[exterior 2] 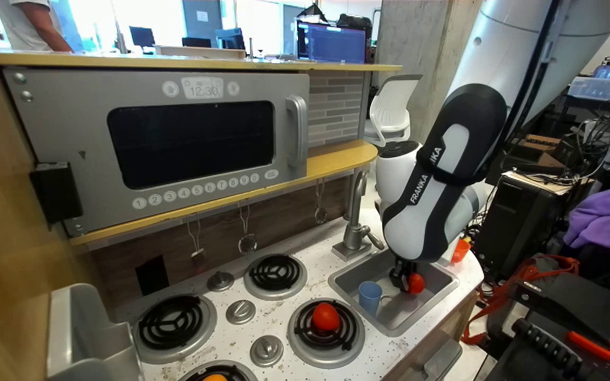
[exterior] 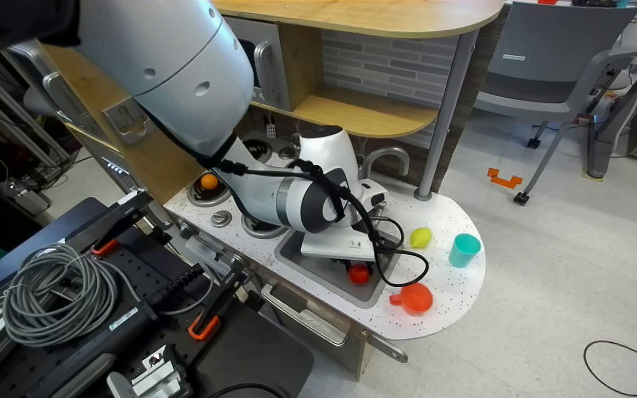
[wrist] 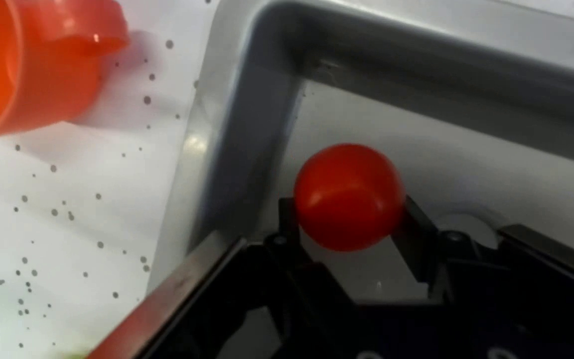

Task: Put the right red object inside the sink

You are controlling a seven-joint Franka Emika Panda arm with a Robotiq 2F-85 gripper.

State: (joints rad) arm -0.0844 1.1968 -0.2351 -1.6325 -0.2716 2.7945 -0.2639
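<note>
Black jaws, looming nearest in the wrist view, are pinching the round red piece (wrist: pixel 349 197) from both sides, and it is being held inside the grey sink (wrist: pixel 192 149), near a corner. In an exterior view, a blue mug (exterior 2: pixel 370 296) is standing in the sink too, while another rounded red piece (exterior 2: pixel 326 316) is resting on the burner (exterior 2: pixel 331 359) just beside the sink. On the speckled white surface (exterior: pixel 454 290), an orange-red mug (exterior: pixel 415 298) is sitting near the sink, and a yellow lemon (exterior: pixel 421 237) is lying near an upright teal cup (exterior: pixel 464 250).
</note>
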